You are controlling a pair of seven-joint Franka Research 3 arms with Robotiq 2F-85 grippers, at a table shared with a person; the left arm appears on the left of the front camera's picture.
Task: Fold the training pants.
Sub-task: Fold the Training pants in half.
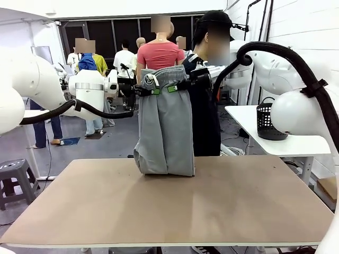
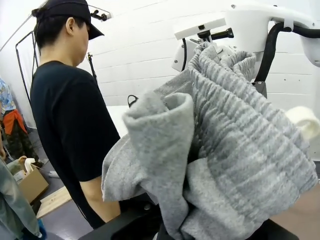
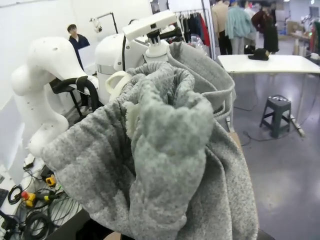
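The training pants hang up high over the table. The left gripper and the right gripper each pinch the waistband tight. The legs touch the table.

A wide, flat table with a plain tan top and a thin pale edge fills the lower half of the front view, stretching from near the camera across to the far side. The only thing touching its surface is the bottom end of the light grey training pants, which hang upright above the far middle of the table, their lower hems bunched slightly where they meet the tabletop. The fabric falls in soft vertical folds down to that point of contact.
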